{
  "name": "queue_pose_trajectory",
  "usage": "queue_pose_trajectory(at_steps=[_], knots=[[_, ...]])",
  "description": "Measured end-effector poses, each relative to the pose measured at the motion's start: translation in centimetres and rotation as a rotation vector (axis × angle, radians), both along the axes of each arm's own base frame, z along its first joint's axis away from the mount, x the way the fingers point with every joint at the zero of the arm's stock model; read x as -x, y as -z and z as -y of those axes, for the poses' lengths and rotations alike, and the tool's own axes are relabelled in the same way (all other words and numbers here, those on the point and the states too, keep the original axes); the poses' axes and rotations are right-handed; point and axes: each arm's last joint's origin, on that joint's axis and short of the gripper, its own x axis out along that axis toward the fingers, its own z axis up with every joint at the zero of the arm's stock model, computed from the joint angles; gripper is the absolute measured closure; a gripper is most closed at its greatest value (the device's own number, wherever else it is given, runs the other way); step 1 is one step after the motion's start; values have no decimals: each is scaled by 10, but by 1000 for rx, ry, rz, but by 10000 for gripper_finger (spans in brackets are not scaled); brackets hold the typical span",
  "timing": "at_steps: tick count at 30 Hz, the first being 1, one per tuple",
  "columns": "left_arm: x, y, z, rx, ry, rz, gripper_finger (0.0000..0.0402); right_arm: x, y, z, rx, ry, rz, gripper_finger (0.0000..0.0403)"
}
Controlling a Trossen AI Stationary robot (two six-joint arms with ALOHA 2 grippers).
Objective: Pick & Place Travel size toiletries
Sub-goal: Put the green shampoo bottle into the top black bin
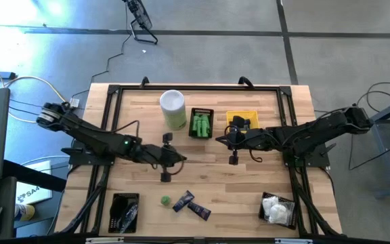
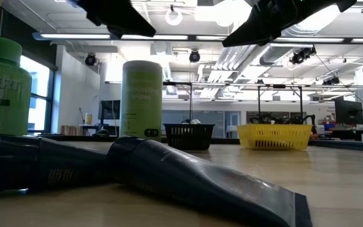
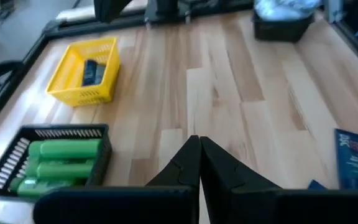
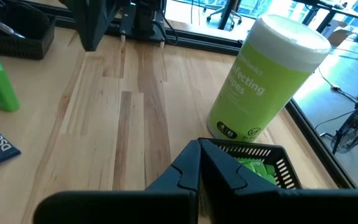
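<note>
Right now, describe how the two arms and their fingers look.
Both arms are dark, jointed links with thin black cables looped alongside. The left arm shows a small green light. The left gripper and right gripper end in matte black, wedge-shaped fingers.

Green bottles (image 1: 201, 125) lying side by side in black basket (image 1: 201, 112), just beside my right gripper (image 1: 233, 160) and beyond my left gripper (image 1: 166, 175). Dark navy tube (image 1: 239, 123) resting in yellow basket (image 1: 252, 115), near my right gripper. Two navy tubes (image 1: 192, 204) lying flat, touching, near my left gripper; lone green bottle (image 1: 164, 200) standing upright beside them. White soft packets (image 1: 275, 208) sitting heaped in black basket (image 1: 286, 201), well apart from my right gripper.
</note>
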Motion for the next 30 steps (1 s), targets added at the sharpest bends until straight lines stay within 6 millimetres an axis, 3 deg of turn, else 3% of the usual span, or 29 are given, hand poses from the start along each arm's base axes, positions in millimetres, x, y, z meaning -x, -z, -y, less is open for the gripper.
queue_pose_trajectory(at_steps=[11,23,30], knots=[[47,12,-11,0,179,52,401,-1,-1,0,-52,21,26,398],[95,43,-25,-22,250,77,401,-5,-12,10,-76,61,150,398],[122,35,-34,-32,276,178,401,-6,-13,19,-120,109,169,398]])
